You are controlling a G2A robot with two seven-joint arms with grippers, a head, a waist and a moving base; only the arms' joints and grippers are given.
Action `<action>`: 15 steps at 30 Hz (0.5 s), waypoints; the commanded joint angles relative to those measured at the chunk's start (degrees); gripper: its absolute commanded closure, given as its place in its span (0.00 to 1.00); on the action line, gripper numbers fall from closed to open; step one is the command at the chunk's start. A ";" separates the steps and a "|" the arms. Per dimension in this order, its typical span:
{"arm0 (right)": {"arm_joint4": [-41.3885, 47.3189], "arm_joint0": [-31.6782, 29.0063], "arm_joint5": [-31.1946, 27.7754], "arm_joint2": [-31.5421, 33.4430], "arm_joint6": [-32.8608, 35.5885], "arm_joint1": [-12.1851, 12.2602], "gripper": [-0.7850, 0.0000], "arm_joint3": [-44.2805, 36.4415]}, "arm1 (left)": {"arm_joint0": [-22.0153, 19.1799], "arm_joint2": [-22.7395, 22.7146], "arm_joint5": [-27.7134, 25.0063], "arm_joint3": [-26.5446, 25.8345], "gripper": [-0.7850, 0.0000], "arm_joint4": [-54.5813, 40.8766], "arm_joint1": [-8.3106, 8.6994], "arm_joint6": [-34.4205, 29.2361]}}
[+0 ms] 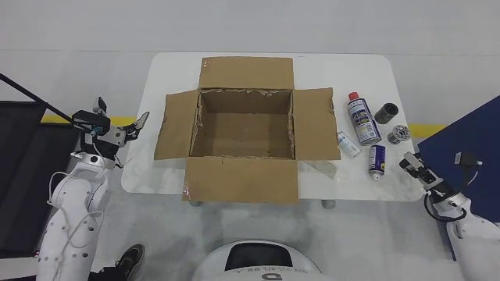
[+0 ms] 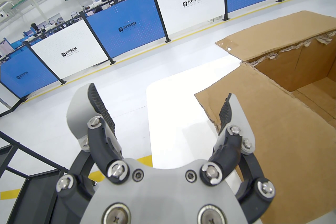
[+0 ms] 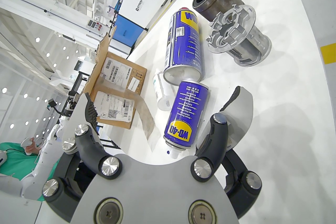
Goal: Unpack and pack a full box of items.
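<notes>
Since the box (image 1: 242,129) stands empty at mid-table, I judge packing starts with the small spray can (image 3: 185,112). It lies just ahead of my right gripper (image 3: 163,98), long axis roughly along my reach, nozzle nearer. Both that and my left gripper (image 2: 160,91) gape empty.

Printed on each white and blue partition panel (image 2: 191,3): a logo mark with a line of lettering and a smaller line beneath.
Printed on large can (image 3: 183,43) and small can (image 3: 185,114): bold blue-on-yellow lettering, with fine print below.
Printed on tube (image 3: 160,89): small text, too fine to make out.
Stuck on box (image 3: 118,93) side: two shipping labels with barcodes, one square code, handling symbols.
</notes>
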 commanded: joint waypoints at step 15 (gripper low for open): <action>-29.59 -6.93 11.23 1.71 -20.49 -1.47 0.16 -13.43 | 0.00 0.00 0.00 0.00 0.00 0.00 0.00 0.00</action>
